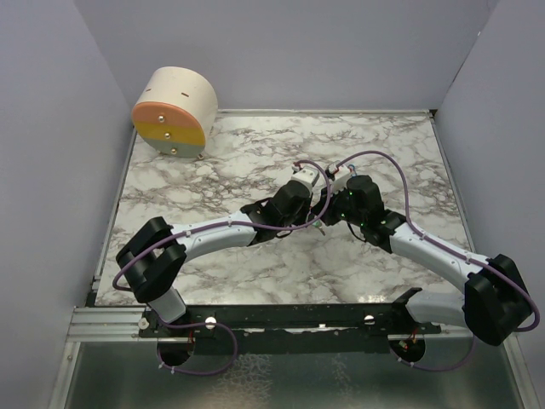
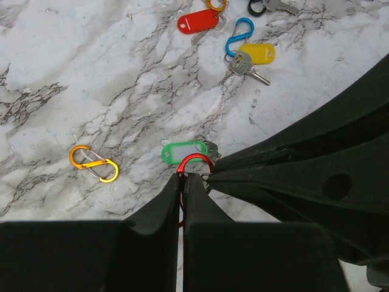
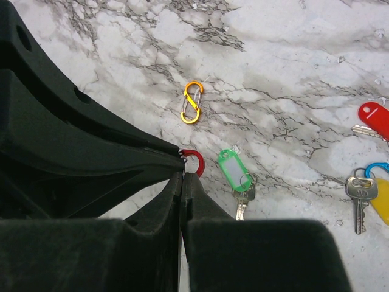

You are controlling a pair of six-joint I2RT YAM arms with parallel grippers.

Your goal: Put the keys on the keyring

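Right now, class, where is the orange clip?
The orange clip lies on the marble table, left of the green-tagged key in the left wrist view.

The left gripper (image 2: 183,176) and right gripper (image 3: 182,173) meet tip to tip mid-table, both clamped on the red ring (image 2: 196,159), each barring the other's inner side. The green-tag key (image 2: 184,151) lies just beside the tips, with the orange clip (image 2: 93,163) near it but apart. Farther off cluster the red-tag key (image 2: 198,21), blue clip (image 2: 239,33) and yellow-tag key (image 2: 256,53). Bare table (image 1: 255,153) lies between these. A drum (image 1: 174,111) fills the far left corner, and walls (image 1: 51,128) close the sides.
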